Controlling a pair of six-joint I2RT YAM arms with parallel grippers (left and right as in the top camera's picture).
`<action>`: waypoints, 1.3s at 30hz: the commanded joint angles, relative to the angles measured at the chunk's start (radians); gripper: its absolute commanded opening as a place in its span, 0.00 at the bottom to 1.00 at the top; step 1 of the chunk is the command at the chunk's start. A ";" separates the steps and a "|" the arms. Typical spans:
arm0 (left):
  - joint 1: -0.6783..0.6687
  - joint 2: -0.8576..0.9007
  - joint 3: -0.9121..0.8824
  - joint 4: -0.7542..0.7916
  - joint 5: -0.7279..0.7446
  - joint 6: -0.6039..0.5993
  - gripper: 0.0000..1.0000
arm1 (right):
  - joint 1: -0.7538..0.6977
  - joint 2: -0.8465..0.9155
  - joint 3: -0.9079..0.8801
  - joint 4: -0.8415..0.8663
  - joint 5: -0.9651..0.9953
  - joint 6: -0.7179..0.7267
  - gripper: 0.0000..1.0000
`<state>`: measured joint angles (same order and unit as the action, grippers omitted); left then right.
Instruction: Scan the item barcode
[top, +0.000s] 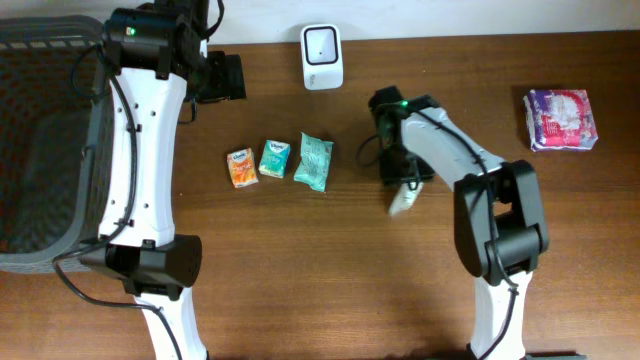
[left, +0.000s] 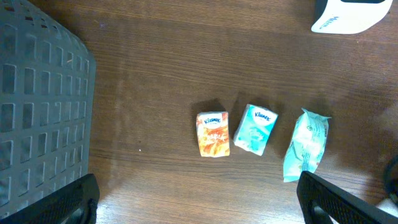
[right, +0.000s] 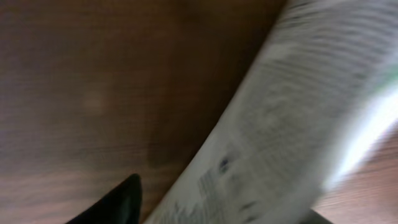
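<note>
Left of the right hand (top: 402, 182) lie three tissue packs (top: 274, 159); a white packet (top: 402, 201) touches it, grip unclear; left hand (top: 224, 76) gapes empty.

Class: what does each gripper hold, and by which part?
Left gripper: nothing. Right gripper: a pale packet lies at its fingertips; hold unclear, too blurred.

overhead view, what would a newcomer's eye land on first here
The white right arm bent over a pale packet right of centre draws the eye first. Then the row of packets at mid-table, the grey basket on the left and the white scanner at the top edge.
</note>
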<state>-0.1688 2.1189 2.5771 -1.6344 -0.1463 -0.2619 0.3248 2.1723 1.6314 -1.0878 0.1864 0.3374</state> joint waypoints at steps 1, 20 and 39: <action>0.001 -0.008 0.011 0.001 0.000 -0.006 0.99 | 0.056 0.000 0.060 -0.033 -0.056 -0.001 0.60; 0.001 -0.008 0.011 0.001 0.000 -0.006 0.99 | 0.010 0.118 0.151 0.050 -0.142 -0.146 0.47; 0.001 -0.008 0.011 0.001 0.000 -0.006 0.99 | -0.283 0.123 0.209 -0.152 -0.523 -0.303 0.62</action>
<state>-0.1688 2.1189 2.5771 -1.6352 -0.1467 -0.2619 0.0204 2.2948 1.8973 -1.2797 -0.2832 0.0425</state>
